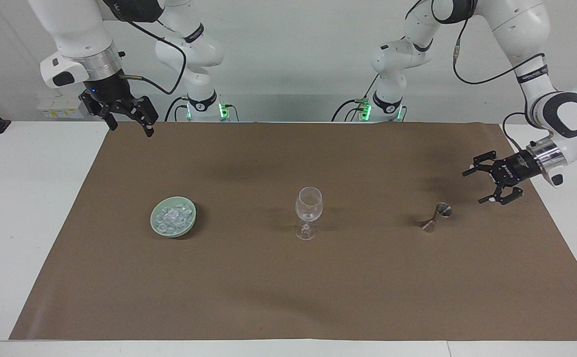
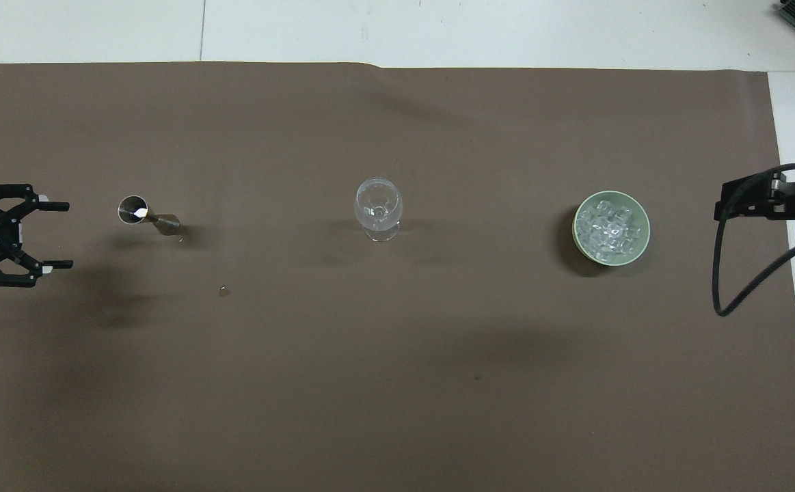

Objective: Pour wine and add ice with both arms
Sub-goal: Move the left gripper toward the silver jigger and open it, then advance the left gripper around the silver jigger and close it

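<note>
Presently the left gripper (image 1: 491, 184), jaws wide and empty, hovers beside the steel jigger (image 1: 436, 216) holding the wine, and must close on its waist, while the right gripper (image 1: 128, 118) waits, jaws open, well apart from the ice (image 1: 172, 217) in its green bowl (image 1: 157, 226).

White table (image 1: 15, 208), flat, covered by a brown paper sheet (image 1: 288, 287). Clear stemmed wine glass (image 1: 308, 211), upright at mid-sheet. Pale green round ceramic bowl (image 1: 158, 227), toward the right arm's end. Small steel double-cone jigger (image 1: 436, 217), upright, toward the left arm's end. Tiny clear speck (image 2: 223, 290) on the sheet, nearer the robots than the jigger.
</note>
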